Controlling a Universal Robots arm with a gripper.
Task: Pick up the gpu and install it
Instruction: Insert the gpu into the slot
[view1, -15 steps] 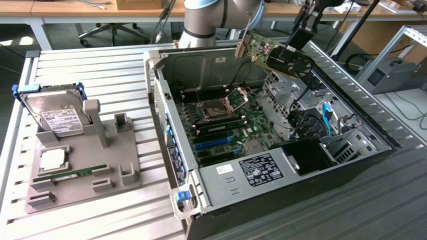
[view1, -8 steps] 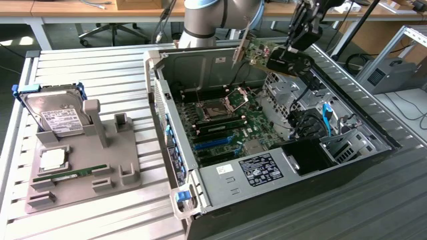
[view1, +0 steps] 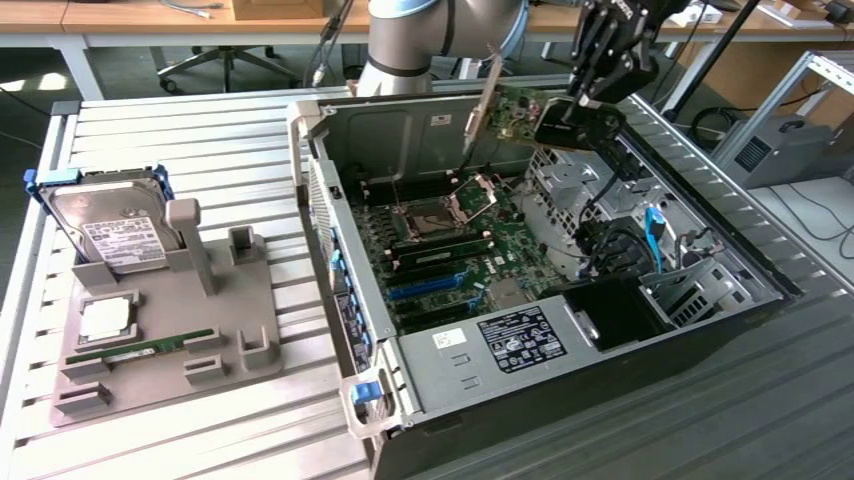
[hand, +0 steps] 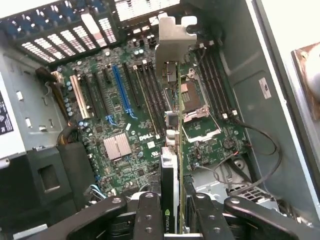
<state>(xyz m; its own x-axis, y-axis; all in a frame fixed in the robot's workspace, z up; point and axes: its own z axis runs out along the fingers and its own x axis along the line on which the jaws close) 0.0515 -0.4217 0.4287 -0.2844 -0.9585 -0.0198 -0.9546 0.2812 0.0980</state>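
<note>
Robot's gripper (view1: 582, 108), clamped on the gpu (view1: 515, 113), holds the card on edge above the open computer case (view1: 747, 275), where clean seating likely demands keeping it upright, silver bracket (hand: 175, 35) toward the slotted wall, and squaring it over the blue slot (hand: 121, 90).

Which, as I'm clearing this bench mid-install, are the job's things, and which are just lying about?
Job in hand: graphics card, held in the gripper above the open computer case; motherboard.
Lying about: hard drive, processor chip, memory stick, all on the grey stand.
</note>
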